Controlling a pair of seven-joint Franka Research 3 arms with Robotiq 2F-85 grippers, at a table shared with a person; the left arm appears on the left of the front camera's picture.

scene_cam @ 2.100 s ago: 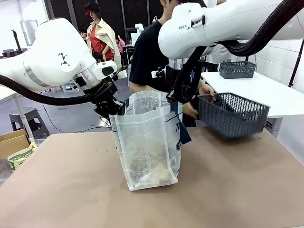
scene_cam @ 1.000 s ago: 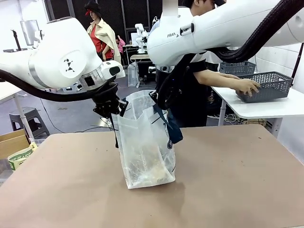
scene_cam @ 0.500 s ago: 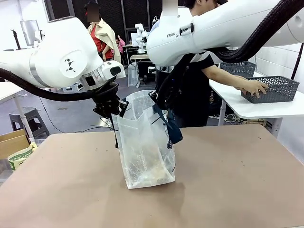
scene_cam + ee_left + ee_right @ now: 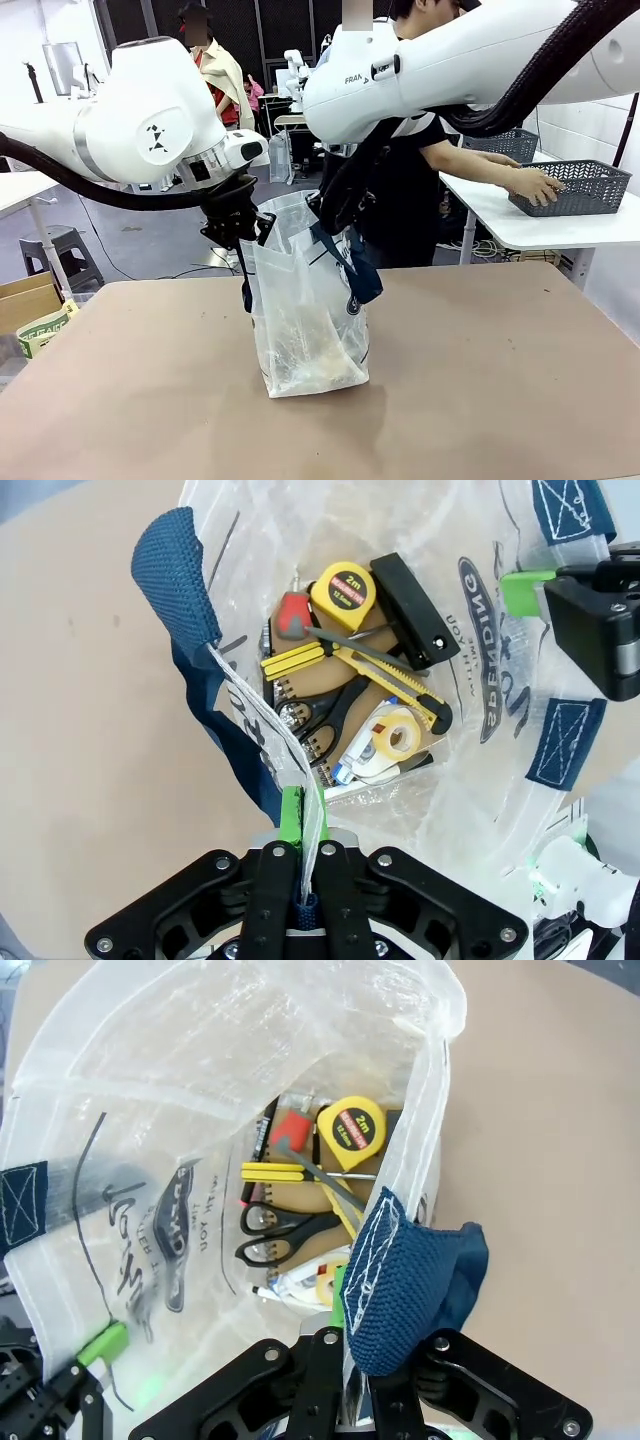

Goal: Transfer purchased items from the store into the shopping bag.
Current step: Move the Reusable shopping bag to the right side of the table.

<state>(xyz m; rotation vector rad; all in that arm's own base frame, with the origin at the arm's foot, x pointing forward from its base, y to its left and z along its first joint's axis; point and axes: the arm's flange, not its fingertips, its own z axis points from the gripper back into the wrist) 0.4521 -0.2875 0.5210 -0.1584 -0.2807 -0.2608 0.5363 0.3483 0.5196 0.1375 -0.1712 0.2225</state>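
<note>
Front view: the bag (image 4: 305, 310) stands upright near the middle of the brown bench (image 4: 480, 390), its mouth held apart between the two arms. The left tool (image 4: 247, 240) is clenched on the bag's left rim and the right tool (image 4: 335, 215) on the opposite rim, where a blue strap (image 4: 362, 275) hangs down the outside. The basket (image 4: 575, 187) sits on a white bench (image 4: 560, 225) at the far right, well apart from the bag, with a person's hand (image 4: 535, 184) on its near end. In the left wrist view the green pads pinch the thin plastic rim, and a second strap (image 4: 180, 570) loops off beside them. The items (image 4: 350, 680) lie at the bag's bottom: a yellow tape measure (image 4: 345, 592), a black block (image 4: 410, 610), a yellow knife (image 4: 400, 685), black scissors (image 4: 335, 715) and a tape roll (image 4: 400, 738), all on a brown pad (image 4: 312, 687). In the right wrist view the right tool's pads grip the rim together with the folded blue strap, above the same items.
</note>
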